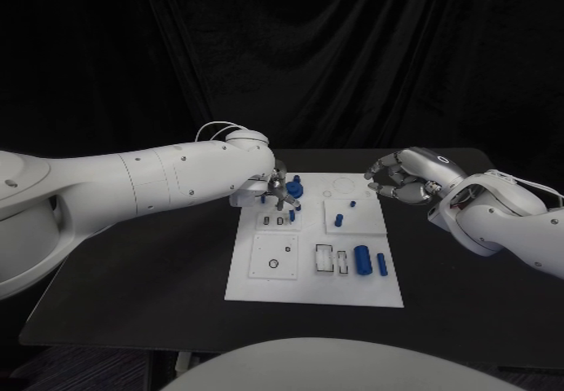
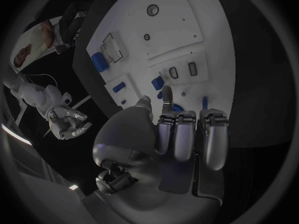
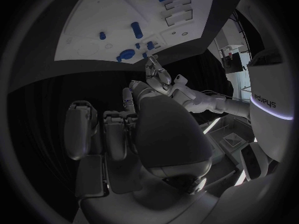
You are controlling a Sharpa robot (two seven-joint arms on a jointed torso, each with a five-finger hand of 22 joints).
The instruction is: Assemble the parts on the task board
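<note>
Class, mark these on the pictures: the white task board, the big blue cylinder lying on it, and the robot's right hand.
white task board [image 1: 315,291], head view, bare near edge.
big blue cylinder [image 1: 363,259], head view, mid-body.
right hand [image 1: 402,178], head view, curled fingers.

surface: black table [image 1: 141,269] | directly on it: white task board [image 1: 308,292], lying flat around the table's middle and reaching toward the far edge | board's long sides run from near edge to far edge | bare black tabletop shows left, right and in front of the board
</note>
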